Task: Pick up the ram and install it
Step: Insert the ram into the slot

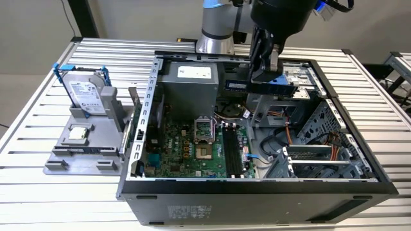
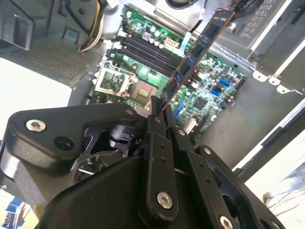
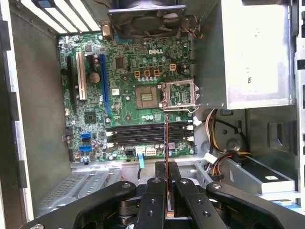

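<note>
The ram is clamped between the fingers of the gripper, which are closed onto it; it hangs in the air above the open computer case, clear of the motherboard; in the first wrist view it shows edge-on across the black memory slots. Outside the case, toward the exterior view's left, the hard drive stands upright in a grey holder on the slatted table; the square processor lies just beside it.

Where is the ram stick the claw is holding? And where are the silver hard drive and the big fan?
ram (image 2: 194,56), second wrist view, on the middle of its flat side.
hard drive (image 1: 86,91), exterior view, on its silver face.
fan (image 3: 147,20), first wrist view, near the middle of its dark blades.
</note>
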`<action>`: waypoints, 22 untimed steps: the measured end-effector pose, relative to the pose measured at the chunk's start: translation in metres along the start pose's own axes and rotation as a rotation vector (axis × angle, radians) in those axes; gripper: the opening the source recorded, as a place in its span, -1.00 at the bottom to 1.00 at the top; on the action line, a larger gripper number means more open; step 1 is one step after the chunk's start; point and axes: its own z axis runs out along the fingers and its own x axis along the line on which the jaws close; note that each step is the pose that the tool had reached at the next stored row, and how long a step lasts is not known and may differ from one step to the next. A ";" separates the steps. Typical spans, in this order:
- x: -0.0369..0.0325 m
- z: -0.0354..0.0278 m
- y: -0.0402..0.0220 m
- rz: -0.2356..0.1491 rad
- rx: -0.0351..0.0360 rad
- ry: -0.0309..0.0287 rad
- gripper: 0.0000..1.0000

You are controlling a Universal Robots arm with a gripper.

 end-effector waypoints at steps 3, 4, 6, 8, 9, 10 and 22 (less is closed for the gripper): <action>-0.0022 0.0001 0.0001 -0.010 0.0001 0.0002 -1.00; -0.0022 0.0001 0.0001 -0.014 0.0004 0.0002 -1.00; -0.0022 0.0001 0.0002 -0.021 0.0007 0.0005 -1.00; -0.0023 0.0001 0.0002 -0.026 0.0006 0.0006 -1.00; -0.0023 0.0001 0.0002 -0.028 0.0006 0.0007 -1.00; -0.0023 0.0001 0.0002 -0.031 0.0006 0.0008 -1.00; -0.0023 0.0001 0.0002 -0.059 0.0001 0.0018 -1.00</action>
